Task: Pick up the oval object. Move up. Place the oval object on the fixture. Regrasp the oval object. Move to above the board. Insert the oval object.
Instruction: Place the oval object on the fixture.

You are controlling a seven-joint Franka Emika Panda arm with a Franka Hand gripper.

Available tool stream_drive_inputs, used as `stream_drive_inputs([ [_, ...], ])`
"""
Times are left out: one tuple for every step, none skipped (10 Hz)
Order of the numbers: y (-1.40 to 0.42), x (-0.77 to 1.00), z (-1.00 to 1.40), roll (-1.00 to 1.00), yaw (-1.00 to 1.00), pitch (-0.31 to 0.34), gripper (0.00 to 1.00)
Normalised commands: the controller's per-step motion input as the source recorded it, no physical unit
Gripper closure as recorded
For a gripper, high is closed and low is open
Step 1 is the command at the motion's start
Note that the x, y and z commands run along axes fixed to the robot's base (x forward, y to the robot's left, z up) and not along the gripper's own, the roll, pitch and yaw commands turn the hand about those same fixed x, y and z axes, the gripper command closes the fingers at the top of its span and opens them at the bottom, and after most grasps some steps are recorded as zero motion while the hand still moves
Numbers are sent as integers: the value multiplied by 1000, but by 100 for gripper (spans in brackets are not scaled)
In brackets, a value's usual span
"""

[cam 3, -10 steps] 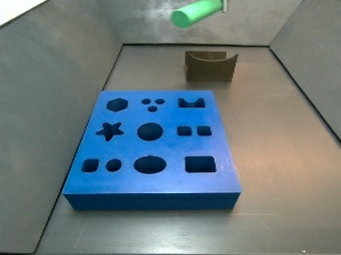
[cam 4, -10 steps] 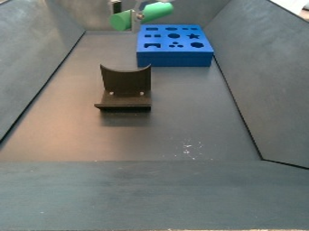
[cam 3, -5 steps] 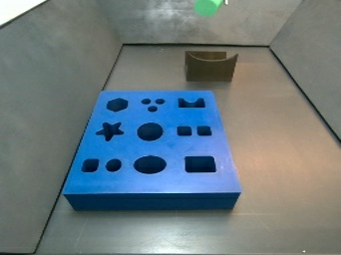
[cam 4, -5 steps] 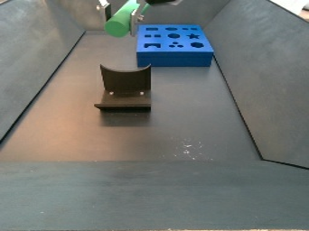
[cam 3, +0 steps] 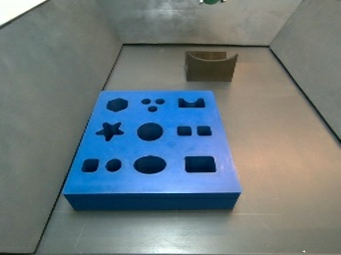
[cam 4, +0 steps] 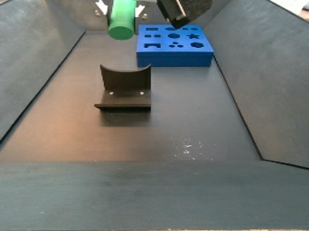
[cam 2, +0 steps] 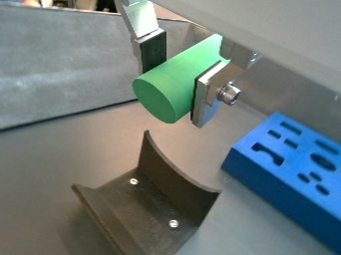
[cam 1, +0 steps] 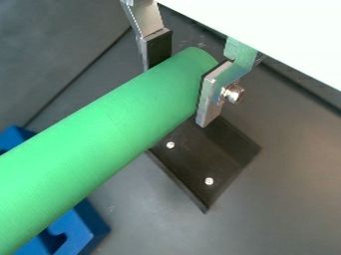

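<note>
My gripper (cam 2: 181, 72) is shut on the oval object (cam 2: 170, 88), a bright green rod. The silver fingers (cam 1: 213, 88) clamp it near one end in both wrist views. The rod hangs high in the air above the fixture (cam 2: 144, 195), the dark notched block on the floor, and does not touch it. In a side view the oval object (cam 4: 121, 20) points its round end forward, over the fixture (cam 4: 123, 88). In a side view only a green sliver of the oval object (cam 3: 210, 2) shows at the upper edge. The blue board (cam 3: 154, 149) with its cut-outs lies flat, apart from the fixture (cam 3: 210, 66).
Grey walls slope up around the dark floor on all sides. A dark part of the wrist (cam 4: 182, 11) hangs beside the rod. The board (cam 4: 175, 43) sits beyond the fixture, and its corner (cam 1: 54, 239) shows under the rod.
The gripper has moved level with the green rod, which has turned about its grip. In one side view the rod has moved almost out of the frame.
</note>
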Motion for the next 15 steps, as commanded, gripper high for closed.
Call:
stream_drive_inputs([
  [29,90,-1,-261,-14,388,100],
  [34,72,3,-198,-76,313,100],
  [35,65,4,-152,-106,252,100],
  [30,69,3,-119,-114,207,100],
  [70,118,-1000,-1000,-100,133,100],
  [76,128,-1000,-1000,-106,118,100],
  [85,135,-1000,-1000,-126,123,100],
  [84,139,-1000,-1000,-137,124,100],
  [87,144,-1000,-1000,-149,121,100],
  [95,155,-1000,-1000,-179,118,100],
  [103,166,-1000,-920,-194,109,100],
  [114,184,-1000,-696,-184,77,100],
  [123,196,-1000,-531,-177,56,100],
  [102,169,-817,-325,-158,34,100],
  [80,147,-684,-259,-146,18,100],
])
